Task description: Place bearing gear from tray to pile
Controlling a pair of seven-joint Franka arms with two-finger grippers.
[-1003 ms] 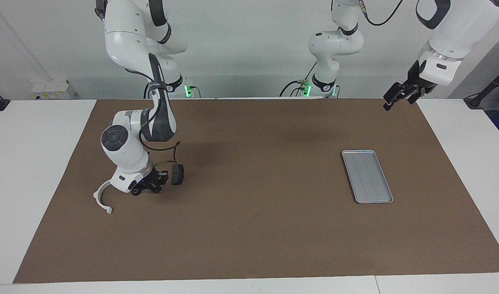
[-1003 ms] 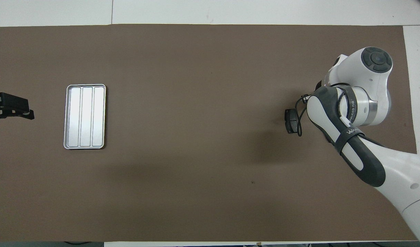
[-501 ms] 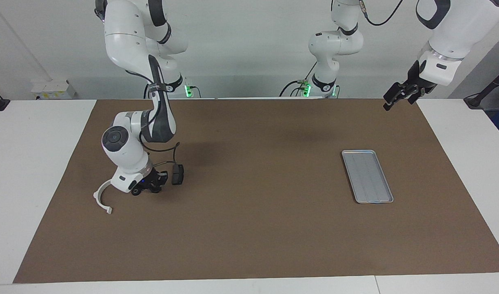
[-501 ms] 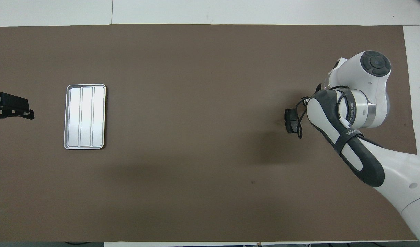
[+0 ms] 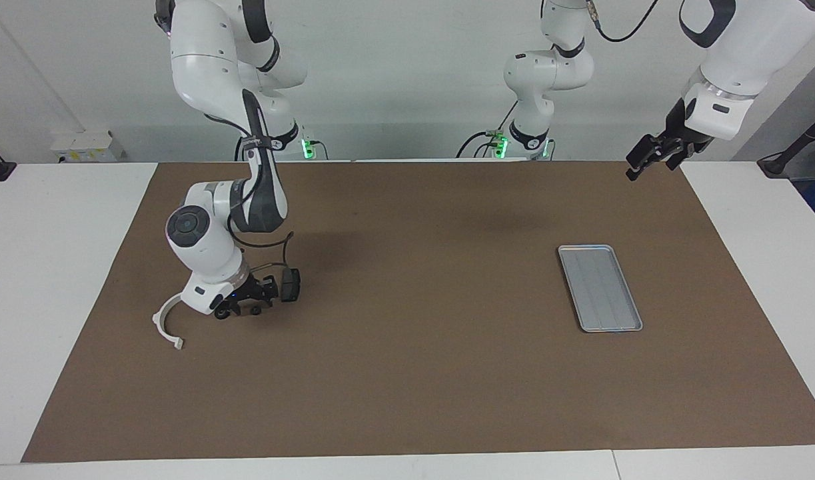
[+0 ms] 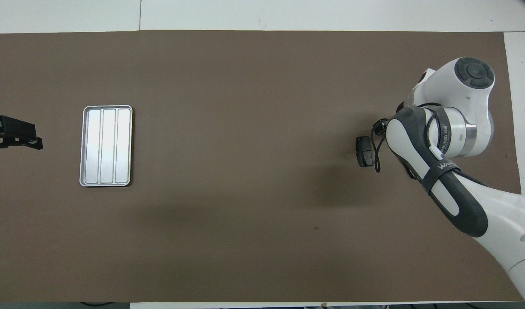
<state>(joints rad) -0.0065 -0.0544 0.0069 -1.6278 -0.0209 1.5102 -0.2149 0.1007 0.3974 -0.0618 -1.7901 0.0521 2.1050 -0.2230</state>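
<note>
Since a second ago the right arm's wrist has lifted a little over the pile at its end of the table, and the right gripper (image 5: 245,308) now stands with its fingers apart where before they were shut; everything else lies as it did. Starting nearest the robots, the left gripper (image 5: 640,162) hangs high over the edge of the brown mat (image 5: 407,373) at the left arm's end, waiting, its fingers spread and nothing between them. Farther out, the tray (image 5: 600,287) lies flat on the mat at that same end, its ridged floor bare in both views. At about the same distance from the robots, at the right arm's end, a dark grey brake pad (image 5: 290,285) sits on the mat just beside the right gripper. That gripper hovers low over the mat with its fingers parted and holds nothing that I can see; a small dark part (image 5: 255,310) lies right under it, too small to say whether it is the bearing gear. Farthest out, the white semicircular bracket (image 5: 164,325) lies beside the wrist, partly hidden by it.
</note>
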